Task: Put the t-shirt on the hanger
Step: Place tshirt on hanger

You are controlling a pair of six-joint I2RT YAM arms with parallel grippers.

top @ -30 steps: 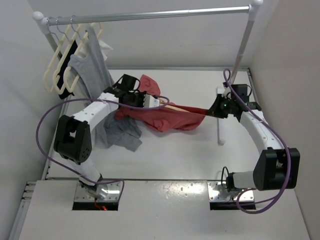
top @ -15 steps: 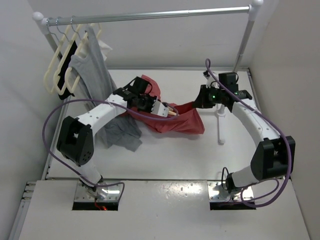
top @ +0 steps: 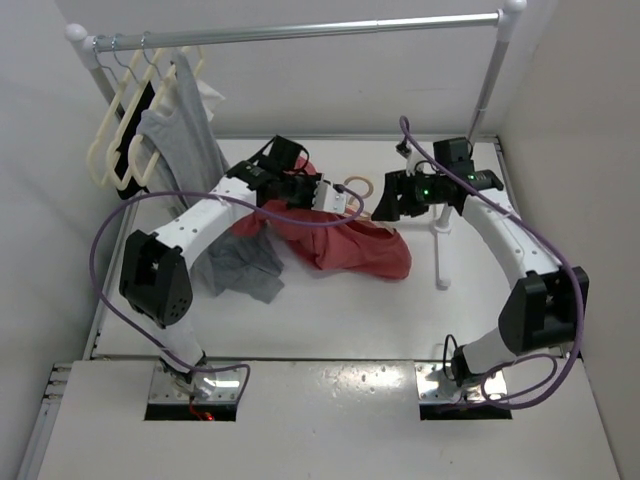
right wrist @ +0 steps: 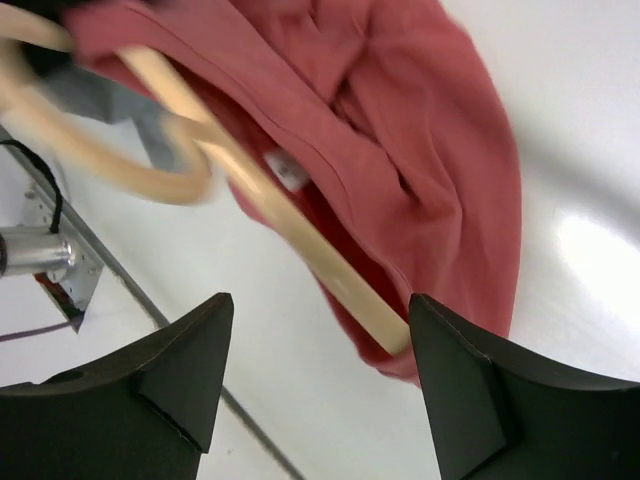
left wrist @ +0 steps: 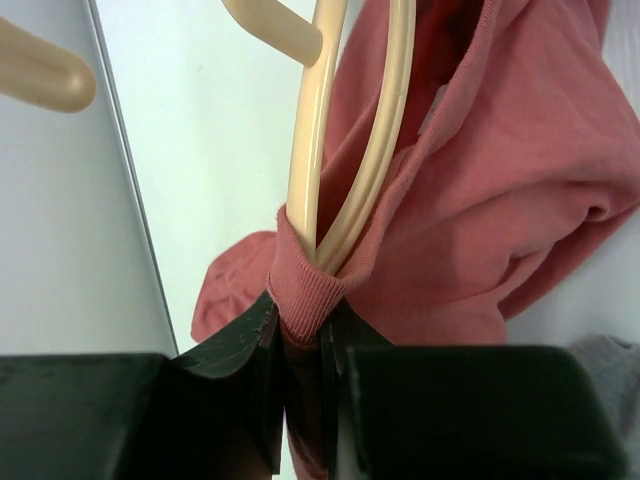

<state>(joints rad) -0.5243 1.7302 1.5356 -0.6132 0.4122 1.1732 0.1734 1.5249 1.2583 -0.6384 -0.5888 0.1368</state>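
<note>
The coral-red t-shirt [top: 350,245] lies bunched on the table between the two arms. My left gripper [top: 338,200] is shut on its ribbed collar [left wrist: 305,290]. The tan hanger [left wrist: 340,160] runs into that collar right above the jaws, and its hook [top: 355,187] pokes out toward the right arm. My right gripper [top: 385,202] hovers just right of the hook, open, with nothing between its fingers. In the right wrist view one hanger arm [right wrist: 300,245] runs across the red cloth [right wrist: 420,160] and its tip ends close to the right finger [right wrist: 470,390].
A clothes rail [top: 300,30] spans the back, carrying cream hangers [top: 115,140] and a hanging grey garment [top: 185,120] at its left end. A grey garment [top: 240,265] lies on the table by the left arm. The rail's right post [top: 440,250] stands beside the right arm.
My right gripper has opened, let go of the stretched shirt end and swung left and back. The shirt has slumped into a heap. My left gripper moved right, still holding the collar.
</note>
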